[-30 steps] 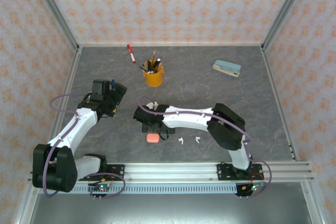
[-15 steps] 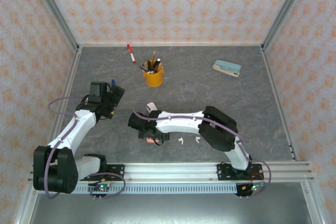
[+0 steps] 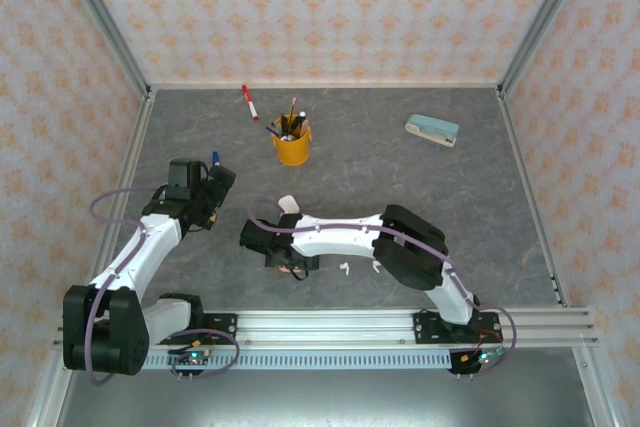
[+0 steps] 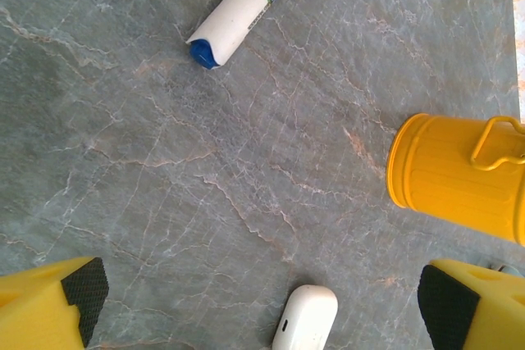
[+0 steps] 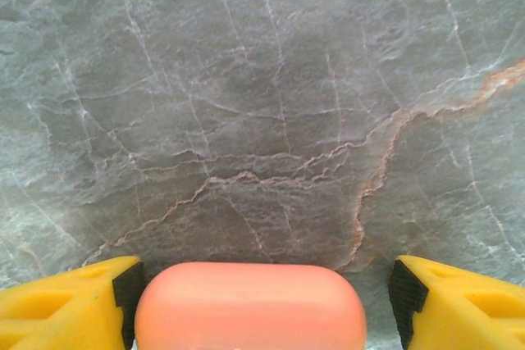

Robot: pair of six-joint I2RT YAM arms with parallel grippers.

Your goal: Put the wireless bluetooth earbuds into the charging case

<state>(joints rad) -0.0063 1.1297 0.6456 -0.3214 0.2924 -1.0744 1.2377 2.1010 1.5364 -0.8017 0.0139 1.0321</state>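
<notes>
Right wrist view: the right gripper point(image 5: 264, 293) has come down around the salmon-pink charging case point(image 5: 250, 311), jaws narrowing either side of it but not yet clamped. It's going for the case first. Two white earbuds point(image 3: 343, 268) lie loose just beside it on the table, none inserted. The left gripper point(image 4: 264, 299) hangs spread wide to the left of the white case point(image 4: 305, 319).

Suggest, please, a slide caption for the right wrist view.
Right tool open astride the closed salmon-pink charging case on the grey marbled table.
</notes>
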